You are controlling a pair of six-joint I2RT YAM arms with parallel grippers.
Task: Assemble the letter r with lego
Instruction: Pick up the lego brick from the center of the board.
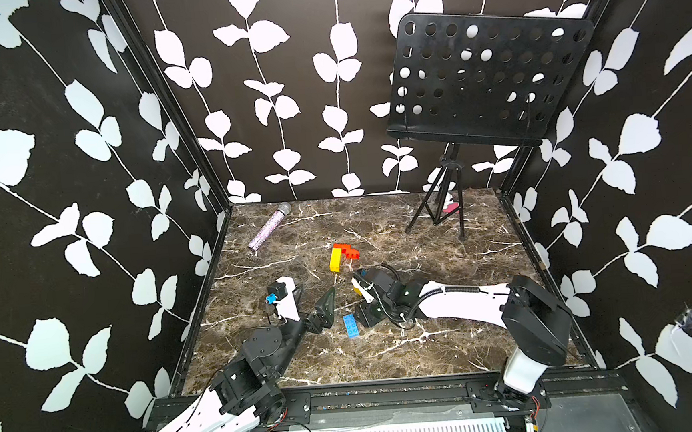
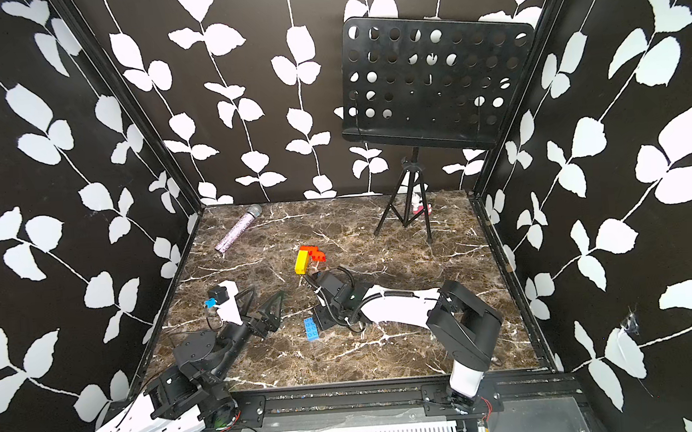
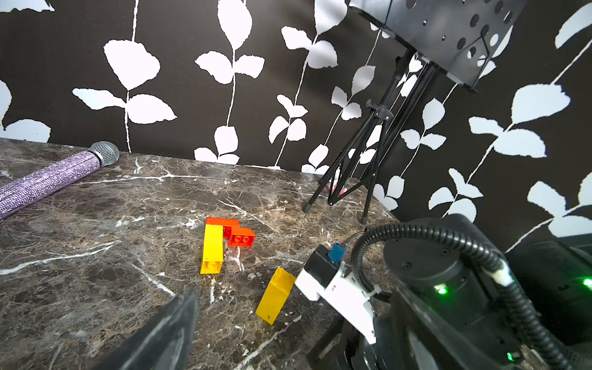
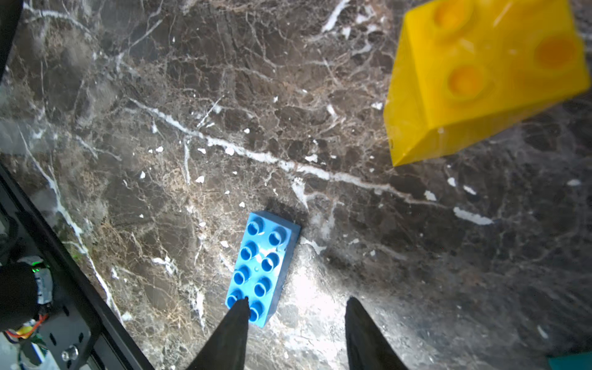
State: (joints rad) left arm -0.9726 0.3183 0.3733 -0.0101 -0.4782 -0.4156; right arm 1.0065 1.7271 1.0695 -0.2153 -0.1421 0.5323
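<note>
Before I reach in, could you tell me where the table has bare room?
Bare marble lies between the music stand and the right arm, and in front of the blue brick up to the table's near edge. Crowded: the middle, around the brick cluster, loose yellow brick, left gripper and right gripper.

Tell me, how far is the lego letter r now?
Done: a yellow brick column touching red-orange plastic bricks on the marble table. In hand: nothing; left end effector and right end effector are open. Remaining: a loose yellow brick and a blue studded brick.
</note>
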